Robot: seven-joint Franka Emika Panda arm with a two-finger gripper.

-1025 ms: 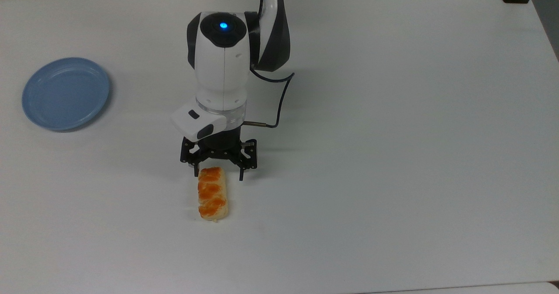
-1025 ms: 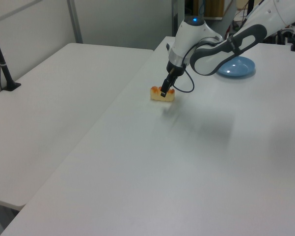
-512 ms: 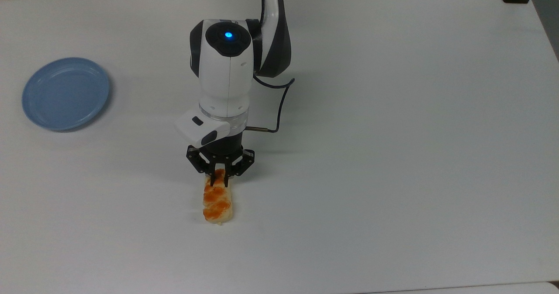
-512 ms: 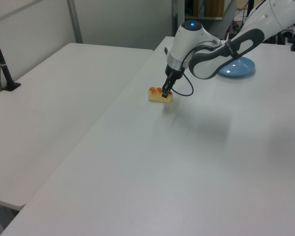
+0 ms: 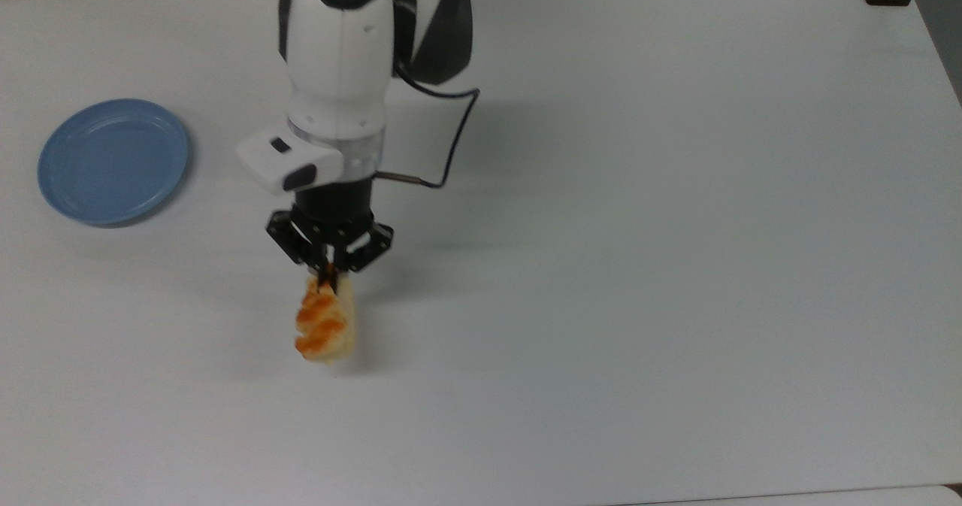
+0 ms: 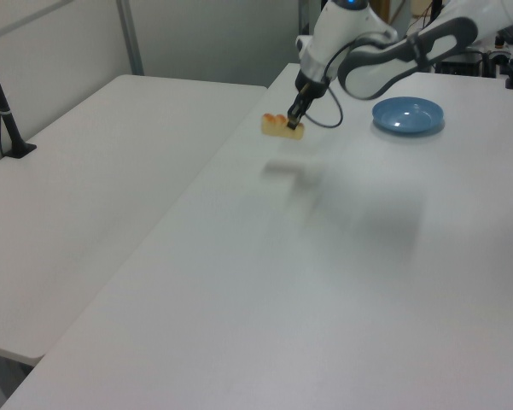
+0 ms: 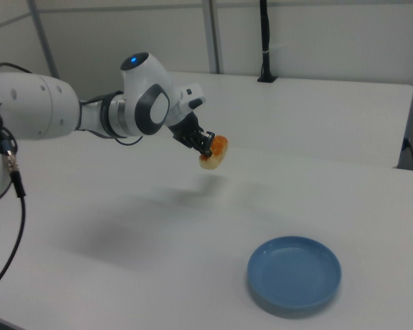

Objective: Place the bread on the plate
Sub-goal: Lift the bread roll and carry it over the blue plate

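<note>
The gripper is clenched on one end of the bread, which hangs clear of the table, its shadow lying apart from it. The bun's long axis runs away from the jaws, toward the top view's bottom edge. Taking the plate as landmark, the bread sits well apart from it, toward the top view's right and lower down, so the carry likely heads to the top view's upper left. No brand or writing can be read.

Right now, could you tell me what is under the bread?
Bare table with a faint shadow; the bread hangs in the end effector, off the surface. The plate sits apart, empty.
</note>
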